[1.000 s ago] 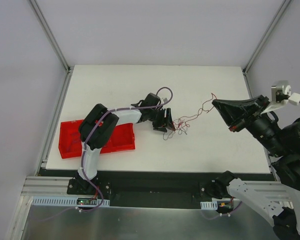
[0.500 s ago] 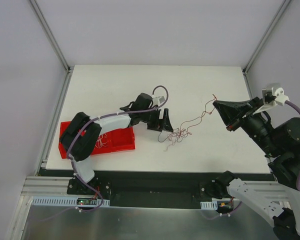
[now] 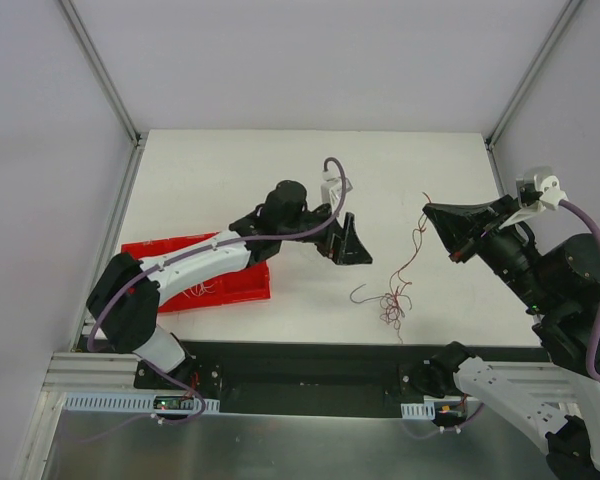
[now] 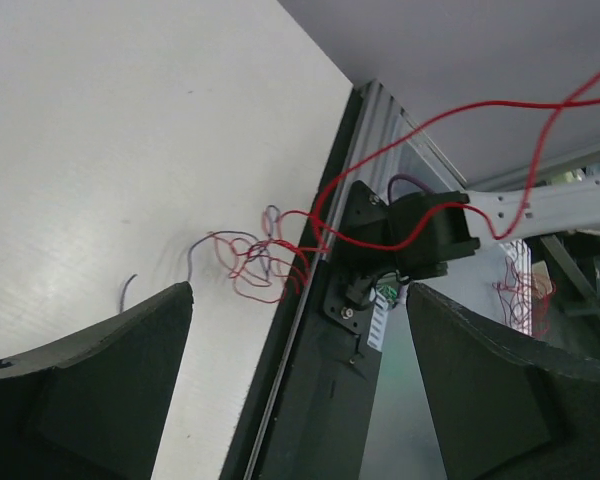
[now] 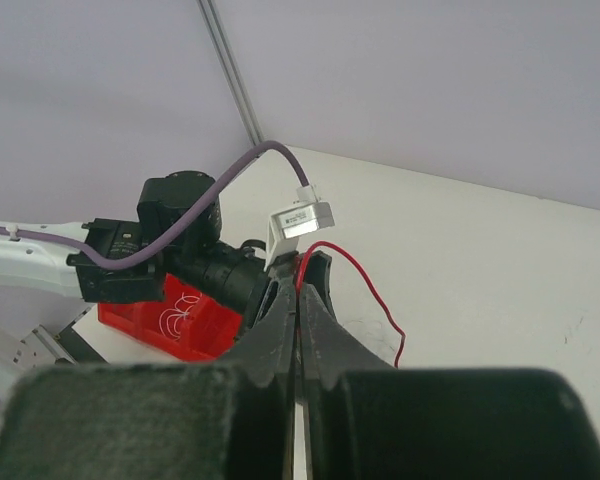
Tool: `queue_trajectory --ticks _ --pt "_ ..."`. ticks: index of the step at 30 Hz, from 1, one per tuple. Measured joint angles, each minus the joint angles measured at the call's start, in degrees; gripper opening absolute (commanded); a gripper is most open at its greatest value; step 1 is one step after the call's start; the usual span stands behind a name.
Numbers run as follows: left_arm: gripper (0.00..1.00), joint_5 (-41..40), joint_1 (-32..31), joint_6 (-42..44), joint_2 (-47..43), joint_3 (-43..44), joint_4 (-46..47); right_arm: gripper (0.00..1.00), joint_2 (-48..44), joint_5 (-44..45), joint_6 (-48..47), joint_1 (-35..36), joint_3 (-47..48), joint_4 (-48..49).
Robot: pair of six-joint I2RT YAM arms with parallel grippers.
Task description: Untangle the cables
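The cables [image 3: 390, 300] are a small loopy tangle of dark red and purplish wires hanging from my right gripper above the white table. One red wire [image 3: 417, 235] rises from the tangle to my right gripper [image 3: 428, 210], which is shut on its end and held above the table. In the right wrist view the shut jaws [image 5: 300, 268] pinch that red wire [image 5: 372, 290]. My left gripper [image 3: 352, 246] is open and empty, up and to the left of the tangle. In the left wrist view the tangle [image 4: 263, 262] lies beyond the open fingers [image 4: 90, 390].
A red bin [image 3: 242, 290] holding whitish wire loops sits at the front left, under my left arm; it also shows in the right wrist view [image 5: 180, 322]. The table's front edge and black rail [image 3: 310, 352] lie just below the tangle.
My left gripper has let go of the tangle and moved right and away from it. The tangle swung toward the front right, trailing from the wire held in my right gripper.
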Motion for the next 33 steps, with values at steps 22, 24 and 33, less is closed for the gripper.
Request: queue_trajectory --ticks 22,24,33 --pt "0.62 -9.4 -5.2 1.3 29.3 17.2 -2.8 0.0 6.1 -1.7 1.5 0.0 13.0 1.5" --pt "0.62 -10.3 -4.4 1.2 32.3 16.2 -3.1 0.0 8.4 -1.3 1.2 0.0 18.6 1.9" --pt "0.66 -11.1 0.8 1.4 33.0 14.7 -2.8 0.0 13.2 -0.1 -1.0 0.0 31.7 8.2"
